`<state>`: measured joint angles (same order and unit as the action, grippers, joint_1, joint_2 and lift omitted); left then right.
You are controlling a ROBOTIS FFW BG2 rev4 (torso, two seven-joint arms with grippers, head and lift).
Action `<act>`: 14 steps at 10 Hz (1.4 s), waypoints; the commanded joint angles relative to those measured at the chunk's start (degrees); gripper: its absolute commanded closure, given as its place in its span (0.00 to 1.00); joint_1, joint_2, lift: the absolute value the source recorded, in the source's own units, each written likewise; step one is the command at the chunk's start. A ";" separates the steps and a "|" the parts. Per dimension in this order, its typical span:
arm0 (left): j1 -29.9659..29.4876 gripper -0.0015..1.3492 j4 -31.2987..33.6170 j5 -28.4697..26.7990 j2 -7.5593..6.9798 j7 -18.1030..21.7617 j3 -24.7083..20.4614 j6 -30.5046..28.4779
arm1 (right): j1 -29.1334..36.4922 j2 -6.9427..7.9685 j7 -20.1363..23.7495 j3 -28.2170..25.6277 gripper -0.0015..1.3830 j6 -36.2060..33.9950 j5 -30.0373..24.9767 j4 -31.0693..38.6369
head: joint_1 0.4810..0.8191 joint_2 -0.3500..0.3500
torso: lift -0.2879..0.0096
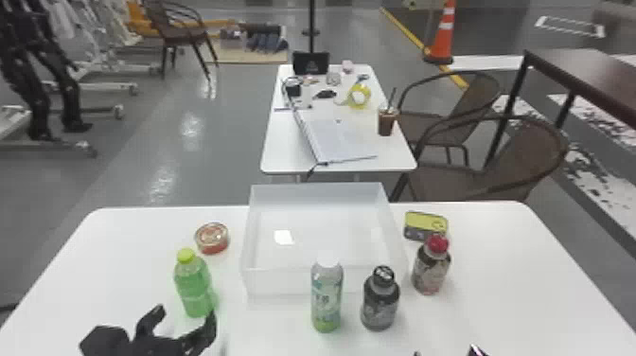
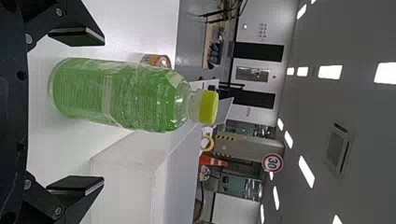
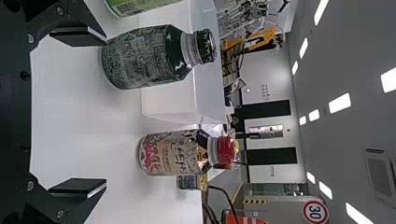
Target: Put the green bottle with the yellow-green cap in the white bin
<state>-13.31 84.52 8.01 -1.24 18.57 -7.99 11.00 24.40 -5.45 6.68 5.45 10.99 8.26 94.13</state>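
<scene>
My left gripper (image 1: 182, 322) stands open just in front of the green bottle with the yellow-green cap (image 1: 195, 289), which is upright on the table left of the white bin (image 1: 272, 284). In the left wrist view the open left gripper (image 2: 79, 112) has the green bottle (image 2: 121, 93) between and beyond its fingers, with a gap on both sides; the bin (image 2: 126, 186) is beyond. The right gripper (image 1: 447, 352) is at the head view's bottom edge; in the right wrist view the right gripper (image 3: 79, 112) is open, holding nothing.
A clear-green bottle (image 1: 326, 296), a dark bottle (image 1: 380, 300) and a red-capped bottle (image 1: 430, 267) stand in front of and beside the bin. A round tin (image 1: 212, 238) lies behind the green bottle, and a yellow-and-grey can (image 1: 425, 226) is right of the bin.
</scene>
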 commanded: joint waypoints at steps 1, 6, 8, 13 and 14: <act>3.02 0.18 -2.87 -1.15 -0.17 0.68 -0.28 -0.46 | -0.05 0.00 0.00 0.00 0.16 0.00 0.00 0.00 | 0.20 0.50 | 0.63; 11.90 0.18 -11.66 -5.02 -1.05 2.61 -0.45 -0.98 | -0.49 0.09 0.00 0.09 0.16 0.09 0.17 -0.35 | 0.20 0.50 | 0.63; 13.74 0.33 -13.86 -6.16 -1.05 2.70 -0.72 -1.16 | -0.66 0.17 0.00 0.09 0.27 0.09 0.26 -0.53 | 0.20 0.50 | 0.63; 13.66 0.62 -14.12 -8.27 -0.08 2.61 -1.42 0.25 | -0.58 0.17 0.00 0.09 0.35 0.18 0.09 -0.44 | 0.20 0.50 | 0.63; 13.22 0.62 -12.54 -9.50 0.27 2.35 -1.95 0.69 | -0.58 0.17 0.00 0.09 0.35 0.26 0.09 -0.35 | 0.20 0.50 | 0.63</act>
<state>0.08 71.21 -0.97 -1.15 20.94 -9.69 11.39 23.80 -5.27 6.68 5.54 11.21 8.35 93.75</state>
